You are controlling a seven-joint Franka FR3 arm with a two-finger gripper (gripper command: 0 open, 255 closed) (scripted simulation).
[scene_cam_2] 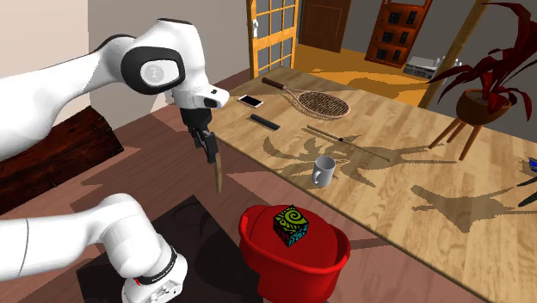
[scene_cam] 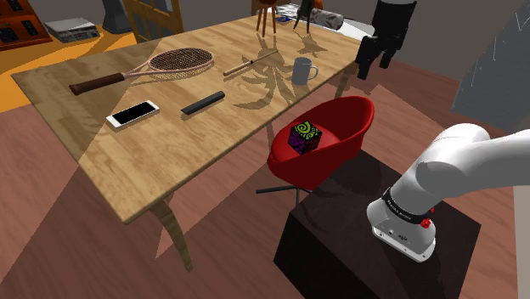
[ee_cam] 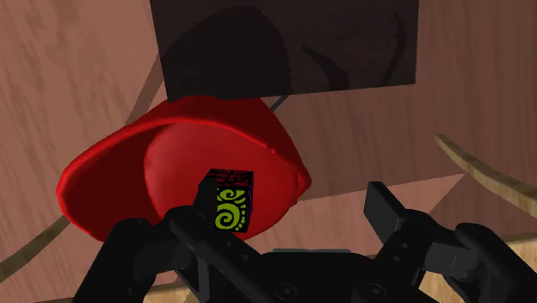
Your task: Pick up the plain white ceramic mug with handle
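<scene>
Mug: pale grey-white mug (scene_cam: 303,71) (scene_cam_2: 324,170), upright on the table (scene_cam: 102,161) (scene_cam_2: 413,163), close to the edge that faces the red chair, with its handle turned toward that edge.
Jaws: open; the two black fingers (ee_cam: 385,209) stand apart and clasp nothing.
Jaws' place: in the air off the table's edge, pointing down, well apart from the mug.
Arm: white arm (scene_cam_2: 163,69) reaching up from the dark stand (scene_cam: 374,246).
Red chair: red chair (scene_cam: 327,136) (scene_cam_2: 293,254) (ee_cam: 181,163) on the floor just beside the table, below the mug's edge.
Cube: black cube with a green spiral (scene_cam: 306,136) (scene_cam_2: 292,224) (ee_cam: 231,202) lying on the chair's seat.
Near the mug: thin wooden stick (scene_cam: 250,62) (scene_cam_2: 344,142) lying flat.
Further along the table: racket (scene_cam: 170,64) (scene_cam_2: 318,103), black remote (scene_cam: 203,104) (scene_cam_2: 265,121) and phone (scene_cam: 132,113) (scene_cam_2: 250,101), all flat and apart from one another.
</scene>
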